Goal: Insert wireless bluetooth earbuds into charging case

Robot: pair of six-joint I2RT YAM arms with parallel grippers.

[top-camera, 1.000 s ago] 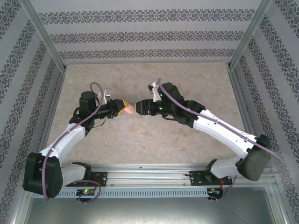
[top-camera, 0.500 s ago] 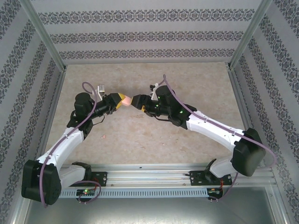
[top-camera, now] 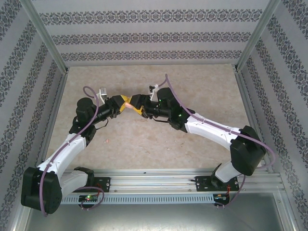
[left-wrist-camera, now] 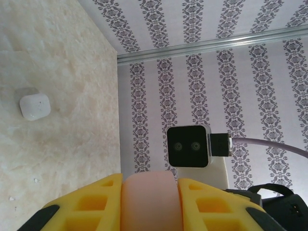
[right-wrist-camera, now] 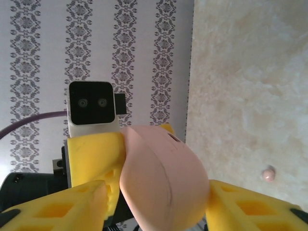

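Observation:
A pale pink charging case [right-wrist-camera: 161, 178] is held above the table, lid closed, with my left gripper [left-wrist-camera: 150, 192] shut on it, one yellow finger on each side. My right gripper [right-wrist-camera: 156, 204] faces it head-on. Its yellow fingers [right-wrist-camera: 255, 207] straddle the case's free end: the right one touches the case, and a small gap remains at the left one. From above, the left gripper [top-camera: 123, 104] and right gripper [top-camera: 136, 103] meet at the case [top-camera: 129, 102]. One pale pink earbud [right-wrist-camera: 268, 174] lies loose on the table [top-camera: 107, 140].
A closed white charging case [left-wrist-camera: 34, 106] sits on the beige tabletop [top-camera: 144, 134] under the right arm. Metal frame posts and patterned walls enclose the table on three sides. The arms' bases stand on the rail [top-camera: 154, 182] at the near edge.
Both grippers have moved up-table and slightly left with the pink case. The right gripper has come in over the case's end and its jaws have narrowed around it.

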